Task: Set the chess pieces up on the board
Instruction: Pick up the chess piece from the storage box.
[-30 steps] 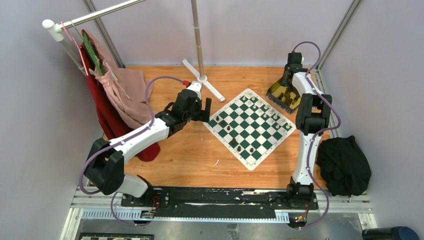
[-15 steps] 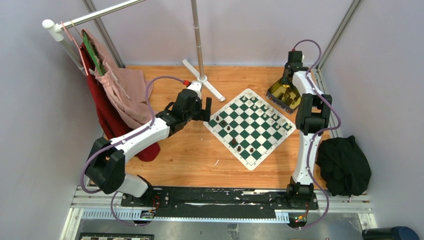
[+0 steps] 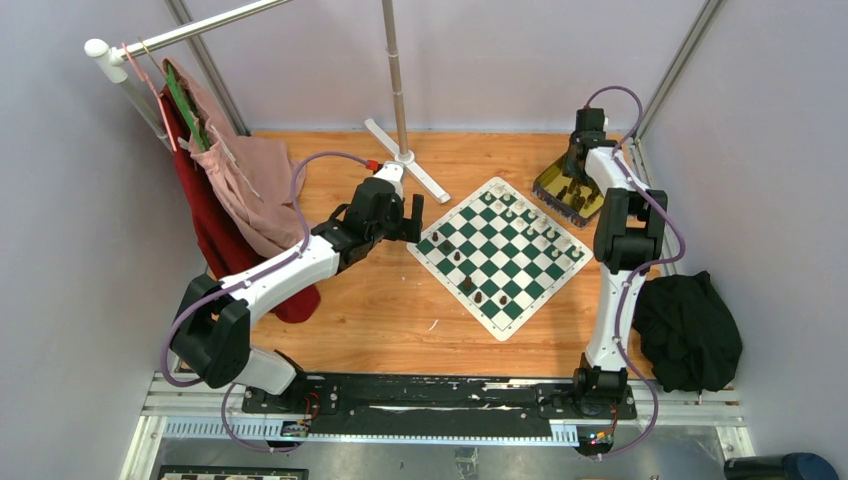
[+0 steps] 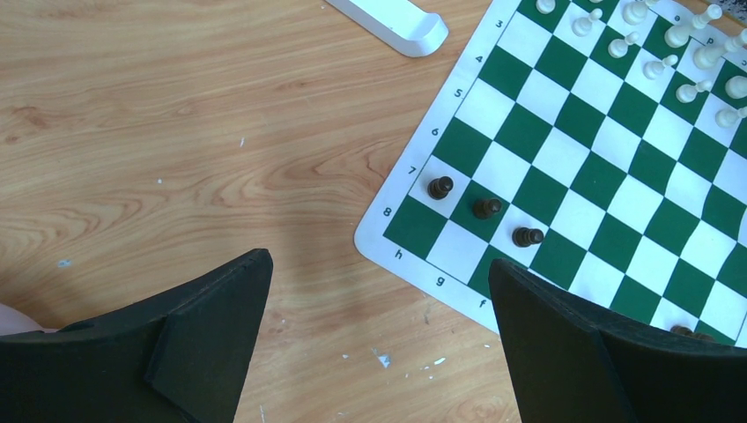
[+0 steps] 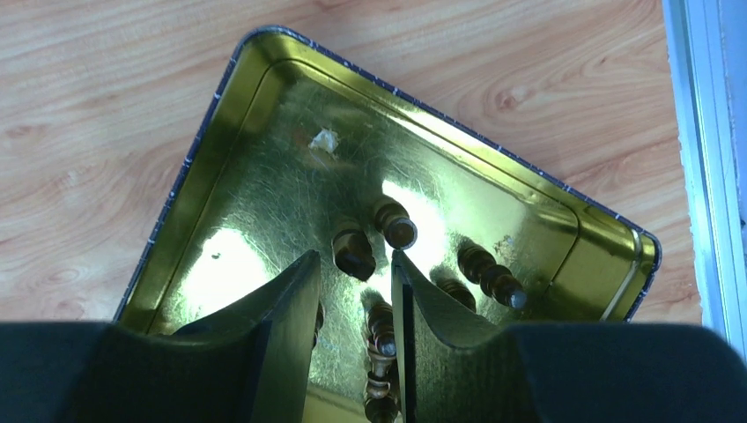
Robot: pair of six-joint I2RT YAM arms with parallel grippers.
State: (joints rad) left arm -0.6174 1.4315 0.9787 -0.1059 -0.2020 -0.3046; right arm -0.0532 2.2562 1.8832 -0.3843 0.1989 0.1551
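The board (image 3: 500,255) lies on the wooden table, turned like a diamond. Three dark brown chess pieces (image 4: 486,208) stand in a row near its corner (image 4: 608,176), and white ones (image 4: 656,66) stand along the far side. My left gripper (image 4: 377,264) hovers wide open over bare wood just off that corner, holding nothing; from above it (image 3: 412,215) sits left of the board. My right gripper (image 5: 354,257) hangs over the gold tin (image 5: 264,106), its jaws a narrow gap apart. Several dark pieces (image 5: 489,273) lie loose in the tin, one under the gap, none gripped.
A white stand foot (image 3: 405,160) with its pole sits behind the board, its end (image 4: 388,22) near my left gripper. Red and pink clothes (image 3: 235,190) hang at the left. A black cloth (image 3: 688,330) lies at the right edge. A metal rail (image 5: 705,159) runs beside the tin (image 3: 553,190).
My right arm has shifted slightly over the tin. The left arm and the pieces on the board have stayed put.
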